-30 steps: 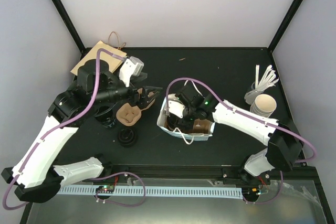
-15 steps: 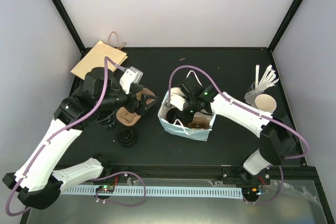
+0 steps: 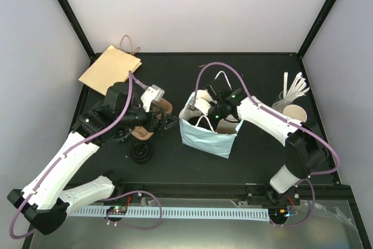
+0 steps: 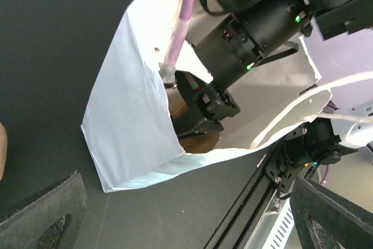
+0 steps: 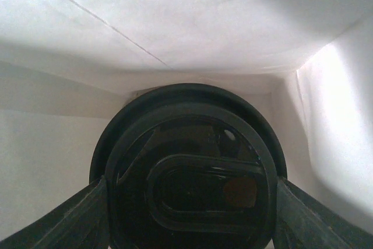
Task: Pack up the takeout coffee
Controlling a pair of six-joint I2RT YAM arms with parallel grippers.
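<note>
The takeout coffee (image 5: 189, 173) shows in the right wrist view as a round black lid filling the space between the two dark fingers. My right gripper (image 5: 189, 205) is shut on it, deep inside the white paper bag (image 5: 175, 21). From above, the right gripper (image 3: 213, 113) reaches down into the bag (image 3: 207, 137), and the cup is hidden there. My left gripper (image 3: 169, 122) is open and empty just left of the bag. In the left wrist view its fingers (image 4: 46, 217) frame the bag's mouth (image 4: 131, 121).
A flat brown paper bag (image 3: 111, 68) lies at the back left. Brown cardboard pieces (image 3: 143, 130) and a pile of black lids (image 3: 141, 153) sit under the left arm. A stack of white cups (image 3: 293, 116) and white sticks (image 3: 295, 87) stand at the right.
The white bag has come up from lying low to standing taller, with the right gripper and cup still inside it. The left gripper is still just left of the bag.
</note>
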